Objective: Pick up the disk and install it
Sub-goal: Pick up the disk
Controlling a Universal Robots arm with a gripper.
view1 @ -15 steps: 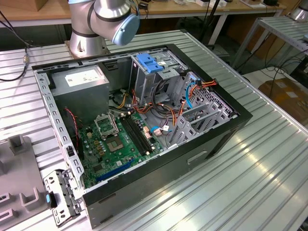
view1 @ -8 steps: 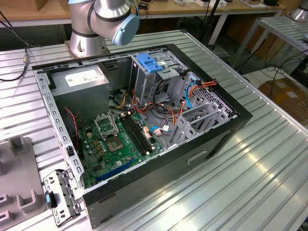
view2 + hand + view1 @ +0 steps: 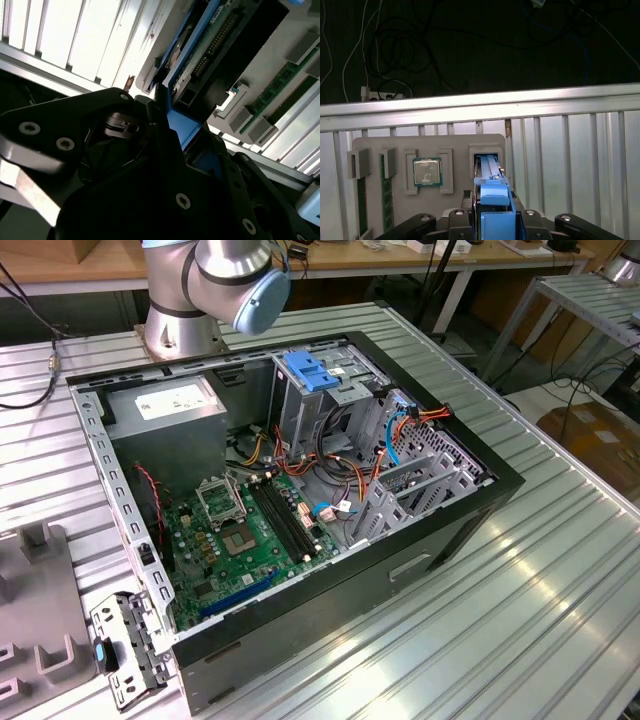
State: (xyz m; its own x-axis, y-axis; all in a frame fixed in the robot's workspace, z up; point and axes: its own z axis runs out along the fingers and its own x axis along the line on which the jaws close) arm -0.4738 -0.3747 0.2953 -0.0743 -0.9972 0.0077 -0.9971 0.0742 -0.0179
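Bright-blue plastic rail frames one disk (image 3: 489,172), standing on edge in a grey tray (image 3: 370,145) slot, black fingers (image 3: 468,204) pinching it; one processor chip (image 3: 427,172) sits nearby.

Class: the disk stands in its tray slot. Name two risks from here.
1. The disk stands in a narrow slot of the grey tray; a tilted pull might jam it or drag the tray.
2. The end effector sits at one end of the disk, so it could swing or slip.

exterior: high, oblique over case (image 3: 300,625) | both wrist views: close, share tray (image 3: 375,145) (image 3: 300,27)
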